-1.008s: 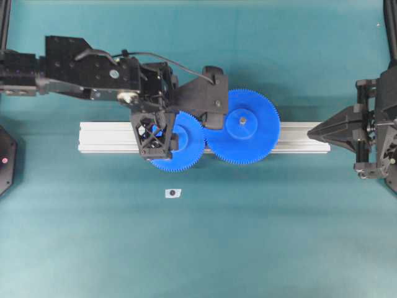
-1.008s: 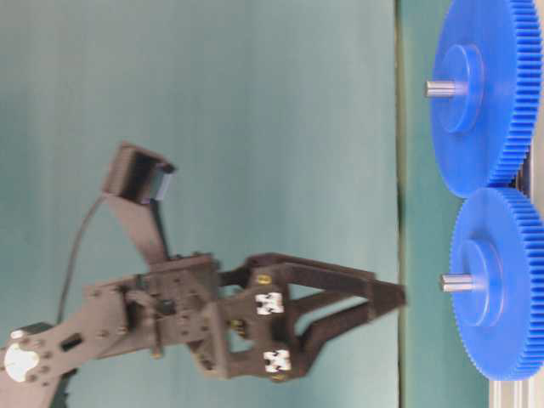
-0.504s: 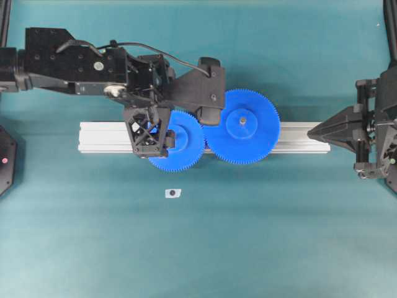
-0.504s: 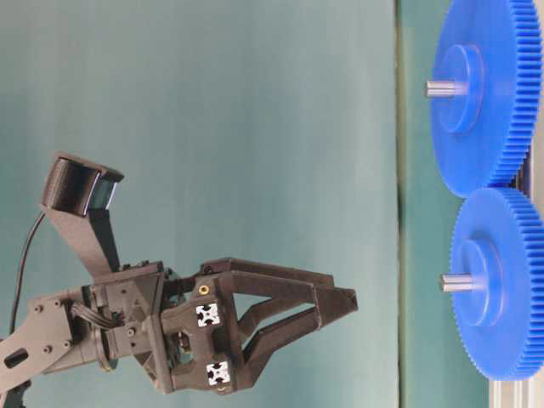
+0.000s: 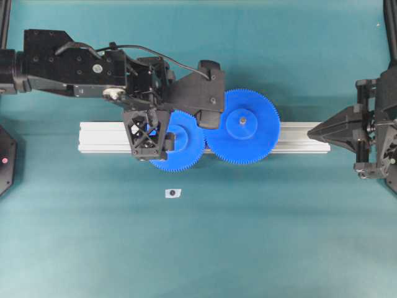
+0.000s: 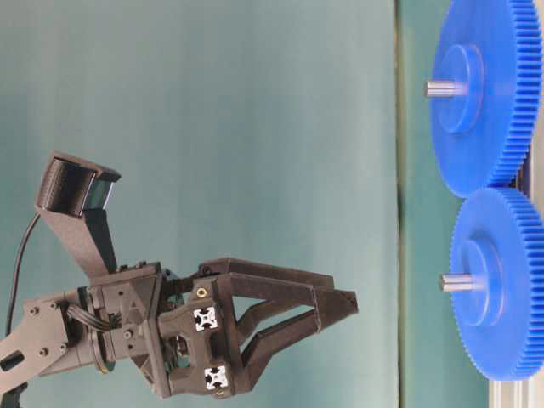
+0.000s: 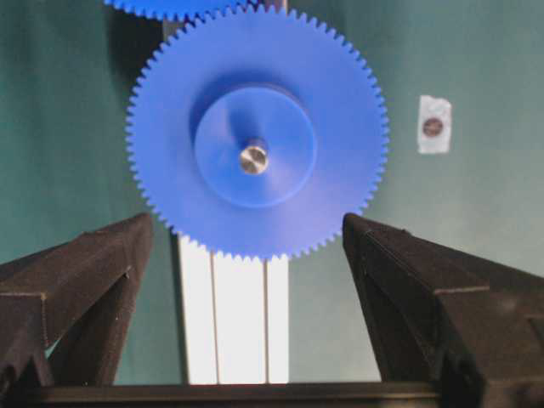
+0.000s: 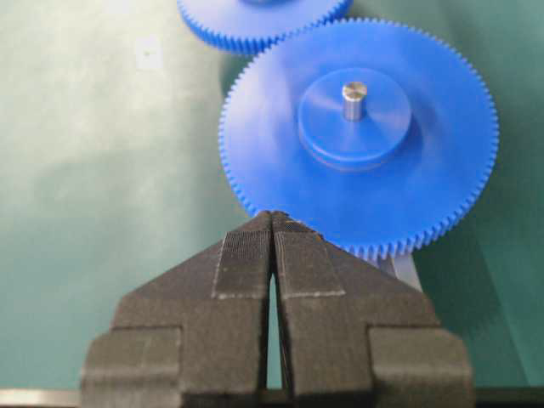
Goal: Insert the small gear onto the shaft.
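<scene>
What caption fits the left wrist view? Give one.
Open left gripper above small gear seated on its shaft.

Blue toothed gears: two. The small gear point(image 5: 180, 141) sits to the left on the rail; the larger gear point(image 5: 243, 126) sits to its right, their teeth meeting.

Grey pin ends showing at gear hubs: two, one per gear.

Ribbed aluminium rail point(image 5: 99, 138): one, lying across the bench point(image 5: 248, 236).

Small pale scrap with a dark round centre point(image 5: 172, 193): one, lying apart from the rail.

Robot arms: two, each with one pincer, the left pincer point(image 7: 246, 255) and the right pincer point(image 8: 272, 223).
</scene>
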Controlling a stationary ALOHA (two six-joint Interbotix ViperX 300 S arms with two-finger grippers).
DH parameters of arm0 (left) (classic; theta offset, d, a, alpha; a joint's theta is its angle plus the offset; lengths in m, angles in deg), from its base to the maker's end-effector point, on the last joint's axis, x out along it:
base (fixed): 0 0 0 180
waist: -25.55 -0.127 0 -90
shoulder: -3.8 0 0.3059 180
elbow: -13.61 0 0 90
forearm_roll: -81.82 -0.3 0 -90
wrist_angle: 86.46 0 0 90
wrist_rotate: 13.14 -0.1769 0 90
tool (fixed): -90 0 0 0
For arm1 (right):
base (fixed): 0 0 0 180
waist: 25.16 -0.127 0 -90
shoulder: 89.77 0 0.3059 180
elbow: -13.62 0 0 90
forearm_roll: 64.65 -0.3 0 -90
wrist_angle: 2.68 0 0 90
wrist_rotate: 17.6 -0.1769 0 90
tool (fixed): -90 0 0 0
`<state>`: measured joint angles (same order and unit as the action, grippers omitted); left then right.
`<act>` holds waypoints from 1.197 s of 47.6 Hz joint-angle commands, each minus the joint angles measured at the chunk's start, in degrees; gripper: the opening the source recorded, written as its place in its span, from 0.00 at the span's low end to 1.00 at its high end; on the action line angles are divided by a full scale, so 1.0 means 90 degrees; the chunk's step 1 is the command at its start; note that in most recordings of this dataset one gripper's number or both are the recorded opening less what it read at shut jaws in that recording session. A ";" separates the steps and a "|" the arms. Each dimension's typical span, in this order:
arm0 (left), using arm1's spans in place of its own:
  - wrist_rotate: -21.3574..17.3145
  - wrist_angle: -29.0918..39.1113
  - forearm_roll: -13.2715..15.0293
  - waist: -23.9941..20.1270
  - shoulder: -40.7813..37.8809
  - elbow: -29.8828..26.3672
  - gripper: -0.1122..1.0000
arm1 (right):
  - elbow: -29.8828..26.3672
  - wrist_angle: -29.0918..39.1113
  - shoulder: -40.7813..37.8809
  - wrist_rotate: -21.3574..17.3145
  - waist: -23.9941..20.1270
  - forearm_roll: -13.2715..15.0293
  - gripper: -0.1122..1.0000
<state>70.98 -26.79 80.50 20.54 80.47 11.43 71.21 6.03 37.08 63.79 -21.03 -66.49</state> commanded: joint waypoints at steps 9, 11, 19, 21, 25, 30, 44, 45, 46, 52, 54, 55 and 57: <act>0.0010 -0.0020 -0.0020 0.0039 0.0244 -0.0176 0.87 | -0.0059 -0.0039 -0.0020 -0.0049 0.0000 -0.0010 0.12; 0.0010 -0.0020 -0.0029 0.0059 0.0244 -0.0176 0.87 | -0.0059 -0.0020 -0.0020 -0.0049 0.0000 -0.0010 0.12; 0.0020 -0.0020 -0.0020 0.0059 0.0244 -0.0176 0.87 | -0.0059 -0.0039 -0.0020 -0.0049 0.0000 -0.0010 0.12; 0.0029 -0.0020 -0.0029 0.0059 0.0244 -0.0166 0.87 | -0.0059 -0.0020 -0.0020 -0.0049 -0.0010 -0.0010 0.12; 0.0029 -0.0020 -0.0020 0.0059 0.0234 -0.0176 0.87 | -0.0049 -0.0039 -0.0020 -0.0049 0.0000 -0.0010 0.12; 0.0029 -0.0020 -0.0029 0.0068 0.0244 -0.0176 0.87 | -0.0039 -0.0049 -0.0020 -0.0059 0.0000 -0.0010 0.12; 0.0039 -0.0020 -0.0020 0.0107 0.0205 -0.0176 0.87 | -0.0020 -0.0020 -0.0020 -0.0059 0.0000 -0.0010 0.12; 0.0039 -0.0020 -0.0029 0.0107 0.0205 -0.0186 0.87 | -0.0010 -0.0039 -0.0020 -0.0059 0.0000 -0.0010 0.12; 0.0039 -0.0020 -0.0020 0.0107 0.0205 -0.0186 0.87 | -0.0010 -0.0020 -0.0020 -0.0059 0.0000 -0.0010 0.12; 0.0039 -0.0020 -0.0029 0.0117 0.0195 -0.0215 0.87 | -0.0010 -0.0049 -0.0020 -0.0059 0.0000 -0.0010 0.12; 0.0039 -0.0020 -0.0029 0.0117 0.0195 -0.0244 0.87 | 0.0000 -0.0049 -0.0020 -0.0059 0.0000 -0.0010 0.12; 0.0039 -0.0020 -0.0020 0.0127 0.0195 -0.0254 0.87 | 0.0000 -0.0049 -0.0020 -0.0059 0.0000 -0.0010 0.12; 0.0039 -0.0020 -0.0020 0.0127 0.0205 -0.0264 0.87 | 0.0000 -0.0049 -0.0020 -0.0059 0.0000 -0.0010 0.12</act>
<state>71.24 -26.79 80.33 21.41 80.47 10.91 71.74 6.03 37.08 63.79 -21.03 -66.49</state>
